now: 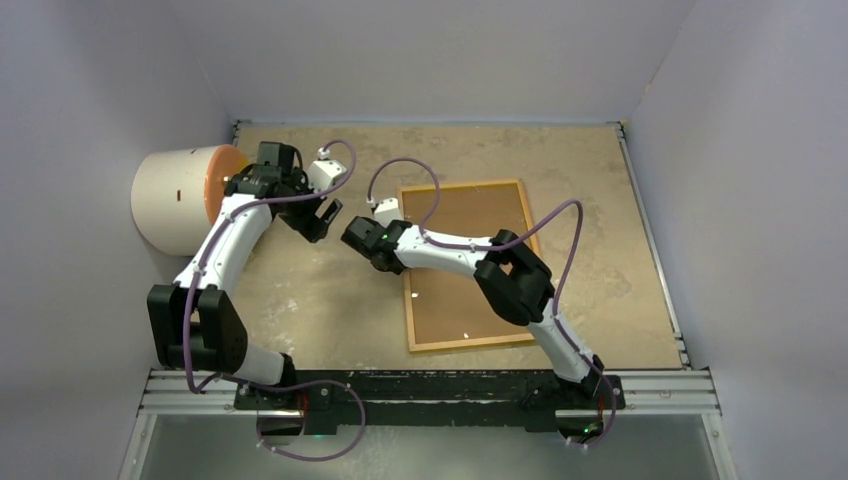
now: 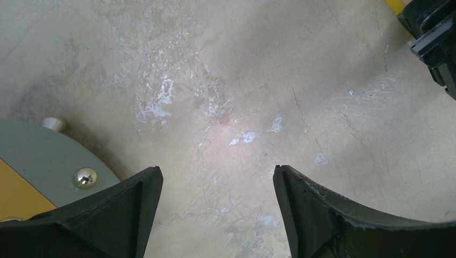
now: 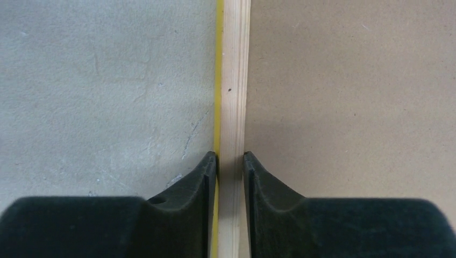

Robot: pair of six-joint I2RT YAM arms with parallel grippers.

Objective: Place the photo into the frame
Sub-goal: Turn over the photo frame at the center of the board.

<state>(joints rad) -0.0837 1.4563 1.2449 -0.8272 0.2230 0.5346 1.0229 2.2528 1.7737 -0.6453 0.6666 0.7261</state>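
Note:
The frame (image 1: pixel 465 186) lies face down on the table, its light wood back up. A thin yellow strip of its front shows along the rail (image 3: pixel 232 80) in the right wrist view. My right gripper (image 1: pixel 392 258) is at the frame's left rail, and its jaws (image 3: pixel 230 156) are shut on that rail, one finger on each side. My left gripper (image 1: pixel 325 215) hangs open over bare table (image 2: pixel 218 172) left of the frame, with nothing between its fingers. The photo is not in view.
A plain brown backing board (image 1: pixel 470 260) fills the frame's back (image 3: pixel 349 97). A large cream drum with an orange face (image 1: pixel 175 195) stands at the far left, close behind my left gripper. White walls enclose the table on three sides.

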